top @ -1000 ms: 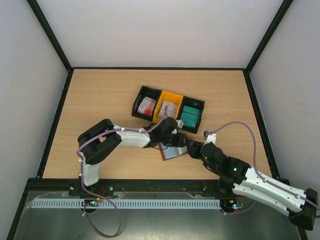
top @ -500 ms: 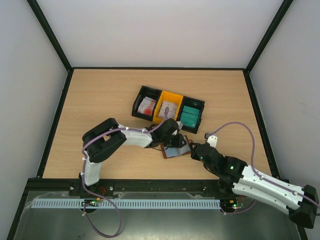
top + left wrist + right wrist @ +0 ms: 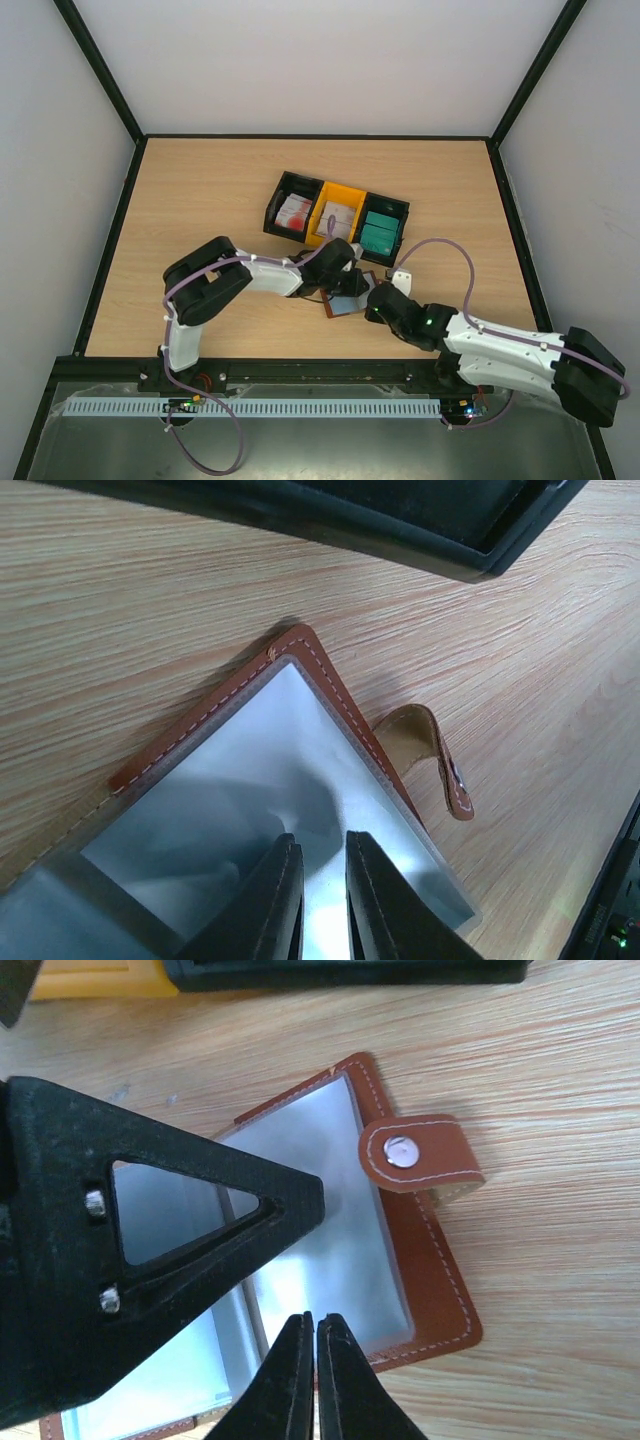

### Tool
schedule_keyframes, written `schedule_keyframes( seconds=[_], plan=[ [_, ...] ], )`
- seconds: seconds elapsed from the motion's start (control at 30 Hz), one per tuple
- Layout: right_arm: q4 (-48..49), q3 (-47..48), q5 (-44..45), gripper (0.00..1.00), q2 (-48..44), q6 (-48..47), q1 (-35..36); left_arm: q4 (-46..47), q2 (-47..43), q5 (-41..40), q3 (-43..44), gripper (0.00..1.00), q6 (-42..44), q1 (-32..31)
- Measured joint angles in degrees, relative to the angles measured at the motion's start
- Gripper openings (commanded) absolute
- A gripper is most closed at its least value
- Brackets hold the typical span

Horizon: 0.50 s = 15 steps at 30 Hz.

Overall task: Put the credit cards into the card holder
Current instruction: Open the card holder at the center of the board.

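Wallet [image 3: 425,1260] lies open by the bench's near edge, mid-width. Left gripper [image 3: 322,842] is nearly closed and presses on the pocket; can't tell if it grasps. Right gripper [image 3: 315,1320] is clenched at the pocket lip. Pin the wallet flat and pry the lip open before fetching cards [image 3: 379,232] from the bins [image 3: 273,208].

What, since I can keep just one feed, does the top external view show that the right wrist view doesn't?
Only top external: the credit cards stacked in their bins, and both whole arms. Only right wrist: the metal stud on the snap tab, and the right claw closed over a clear pocket. Both: the open card holder on the wooden table.
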Motion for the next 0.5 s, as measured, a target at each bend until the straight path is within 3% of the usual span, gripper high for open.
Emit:
schedule_keyframes(
  seconds=[0.17,0.4,0.5],
  plan=[
    [5.44,-0.61,-1.33,0.05,4.44,-1.9,-1.38,0.55,-0.46,0.37,-0.9,0.15,0.02,0.11],
    [9.79,-2.05,-1.75,0.26,7.82,-4.35,-3.85,0.92,-1.46,1.16,-2.29,0.16,0.79,0.11],
    [10.01,-2.1,-1.22,0.31,8.81,-4.94,-4.31,0.79,-1.7,1.49,-2.45,0.16,1.44,0.11]
  ],
)
